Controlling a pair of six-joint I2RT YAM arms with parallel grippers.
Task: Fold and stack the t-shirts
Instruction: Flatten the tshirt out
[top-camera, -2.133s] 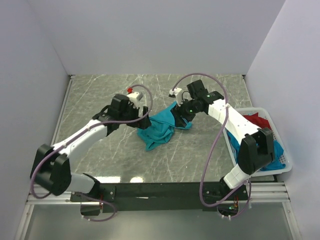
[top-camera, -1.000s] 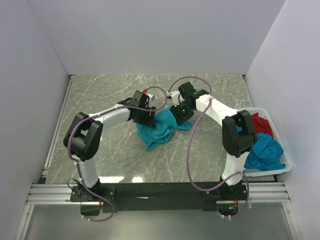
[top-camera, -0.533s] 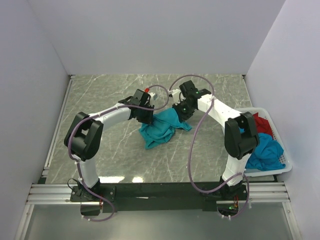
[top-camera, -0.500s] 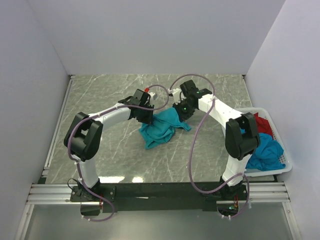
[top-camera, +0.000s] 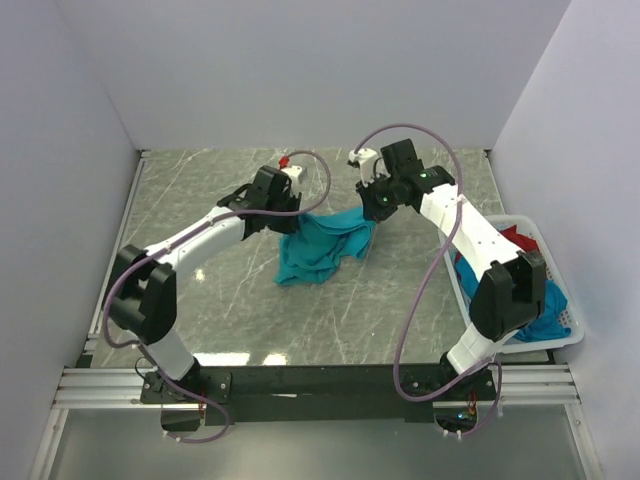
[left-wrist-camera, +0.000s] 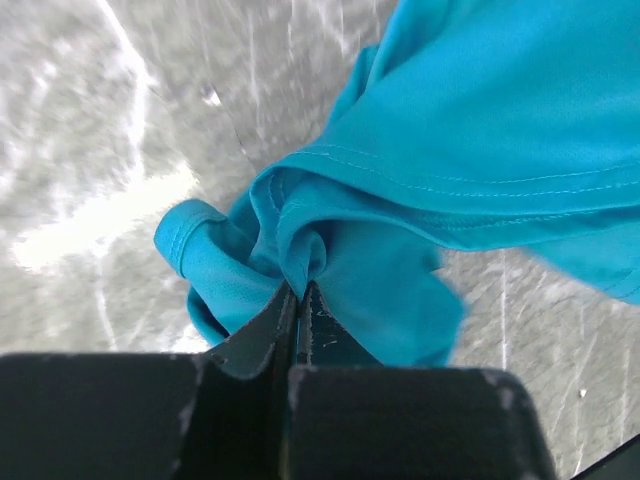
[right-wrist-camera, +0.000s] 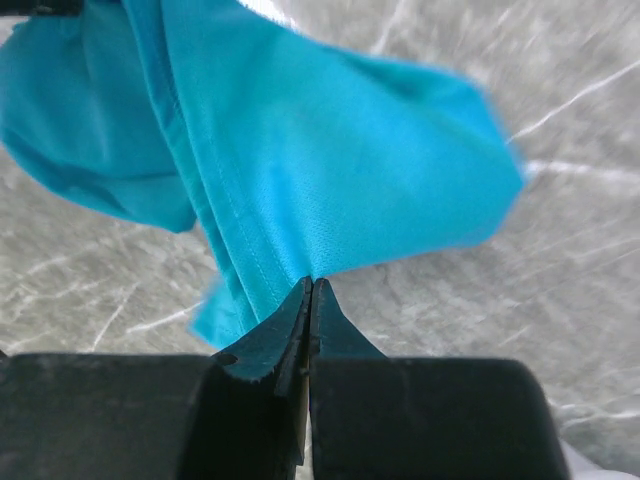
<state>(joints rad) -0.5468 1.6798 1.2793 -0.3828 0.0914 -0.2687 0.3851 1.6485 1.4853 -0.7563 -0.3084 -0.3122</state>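
Teal cotton hangs stretched between the two arms: the teal t-shirt (top-camera: 322, 243) is gathered in a loose drape near the middle of the grey marbled worktop (top-camera: 200, 190), its lower folds resting on the stone. The left pincer (left-wrist-camera: 297, 292) is clamped tight on a bunched fold along a stitched hem at the shirt's left side, with cloth spilling out to both sides of the closed tips. The right pincer (right-wrist-camera: 309, 285) is likewise pressed together on a double-stitched edge at the shirt's right side, the fabric fanning away from it over the worktop. From above, both wrists sit over the far half of the worktop, well apart, with the shirt sagging between and below them. At the right edge stands a white slatted basket (top-camera: 573, 338) holding a bright blue t-shirt (top-camera: 551, 312) and what looks like a red t-shirt (top-camera: 521, 243) behind it, partly hidden by the right arm.
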